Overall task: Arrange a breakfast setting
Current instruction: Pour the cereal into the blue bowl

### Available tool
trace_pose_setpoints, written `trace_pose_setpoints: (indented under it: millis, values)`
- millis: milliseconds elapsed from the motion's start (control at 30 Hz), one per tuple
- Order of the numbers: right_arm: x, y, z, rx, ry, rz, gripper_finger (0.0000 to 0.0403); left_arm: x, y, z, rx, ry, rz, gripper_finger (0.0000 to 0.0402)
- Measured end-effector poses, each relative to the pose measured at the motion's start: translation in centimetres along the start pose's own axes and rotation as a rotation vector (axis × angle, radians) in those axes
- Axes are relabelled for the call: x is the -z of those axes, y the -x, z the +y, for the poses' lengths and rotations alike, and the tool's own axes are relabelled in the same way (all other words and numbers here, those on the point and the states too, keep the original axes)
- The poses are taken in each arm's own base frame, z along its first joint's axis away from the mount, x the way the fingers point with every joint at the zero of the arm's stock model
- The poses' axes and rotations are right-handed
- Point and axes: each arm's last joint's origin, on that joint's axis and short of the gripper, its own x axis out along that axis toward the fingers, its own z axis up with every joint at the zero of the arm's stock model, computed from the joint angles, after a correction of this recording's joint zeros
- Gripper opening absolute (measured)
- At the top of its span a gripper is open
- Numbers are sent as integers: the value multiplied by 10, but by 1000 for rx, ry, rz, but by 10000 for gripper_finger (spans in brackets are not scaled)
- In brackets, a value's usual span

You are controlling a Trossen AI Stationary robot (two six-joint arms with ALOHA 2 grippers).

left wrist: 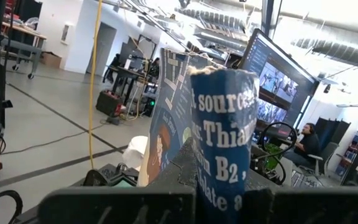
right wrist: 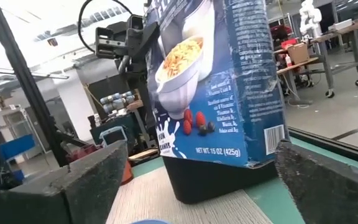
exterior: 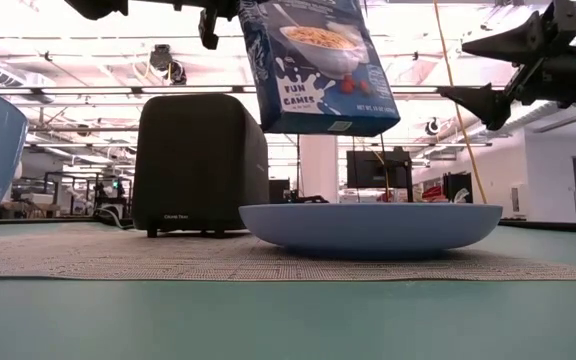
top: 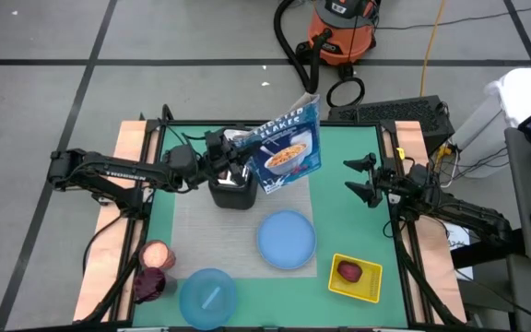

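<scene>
1. Green covered the desk (top: 339, 152), with a grey mat (top: 201, 217) across its middle and a workshop floor beyond.
2. The left tool (top: 235, 148) was clamped on the left side edge of the box (top: 289, 148), which hung in the air, tilted, its long axis running up and away from the mat; the low view showed its bottom clear of the toaster (exterior: 200, 162) and above the plate (exterior: 370, 226).
3. The right tool (top: 362, 179) hovered just beside the box on its far side, fingers spread wide and empty, pointed at the box's printed face.
4. The box lay between the two tools, so the right arm was the nearer free one, though the left already carried it.
5. My judgement: the coming move turns on lowering the box upright onto bare desk or mat without striking toaster or plate.
6. Elsewhere, the bowl (top: 207, 297) with a spoon (top: 212, 296) sat at the near edge, a pinkish cup and a dark purple cup beside it, and fruit lay in the tray (top: 369, 288).
</scene>
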Motion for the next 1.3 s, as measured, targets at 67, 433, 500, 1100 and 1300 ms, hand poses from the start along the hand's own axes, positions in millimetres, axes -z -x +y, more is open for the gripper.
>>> trace_pose_setpoints:
  millis: [67,433,500,1100,1300]
  values:
    - [0,0,0,-1,1,0,397,0,0,0,0,1,0,3]
    - [0,0,0,2,-26,-1,397,-2,0,0,4,31,-15,3]
    - [0,0,0,1,-50,-1,397,-2,0,0,4,32,-17,3]
    - [1,-11,11,-40,-120,-19,396,-11,1,-3,32,99,-107,3]
    - [10,-22,13,10,-134,24,396,-12,1,-3,35,102,-115,3]
